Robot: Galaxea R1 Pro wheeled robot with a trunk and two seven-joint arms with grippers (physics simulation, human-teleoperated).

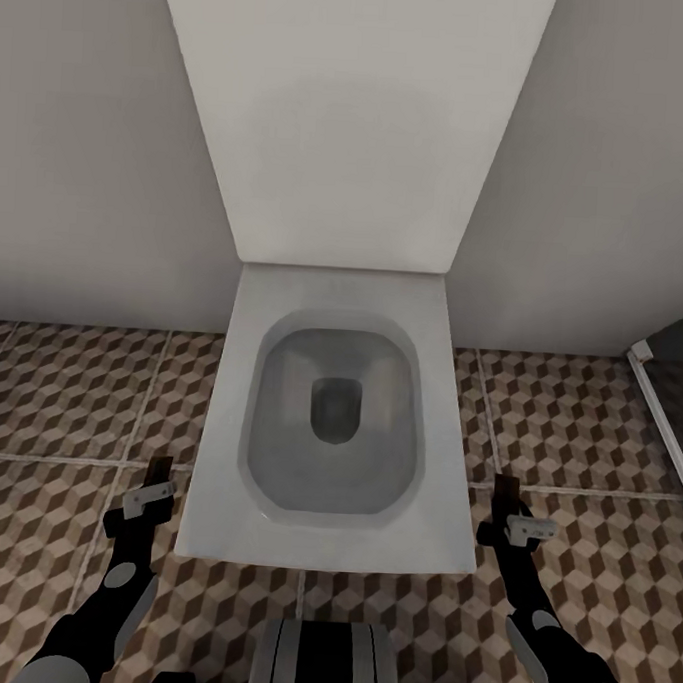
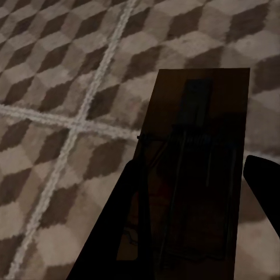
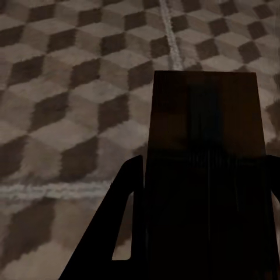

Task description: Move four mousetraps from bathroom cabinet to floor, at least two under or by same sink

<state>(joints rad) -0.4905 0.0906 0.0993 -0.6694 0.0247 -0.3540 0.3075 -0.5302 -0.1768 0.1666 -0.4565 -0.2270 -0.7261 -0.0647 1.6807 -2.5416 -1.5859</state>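
Observation:
I hold one mousetrap in each hand, just above the bathroom floor (image 1: 69,387). My left gripper (image 1: 151,492) is shut on a dark brown mousetrap (image 1: 162,468) left of the toilet; the left wrist view shows that board (image 2: 198,151) with its metal spring parts between the black fingers (image 2: 133,224). On the other side of the toilet, my right gripper (image 1: 517,526) is shut on a second mousetrap (image 1: 505,487), a brown board (image 3: 204,146) sticking out past the fingers (image 3: 124,217). The cabinet and the bathroom sink are out of view.
A white toilet (image 1: 330,551) with its lid raised against the wall stands straight ahead, between my two arms. A dark panel with a white frame (image 1: 667,399) runs along the right edge. Patterned tiles lie on both sides of the toilet.

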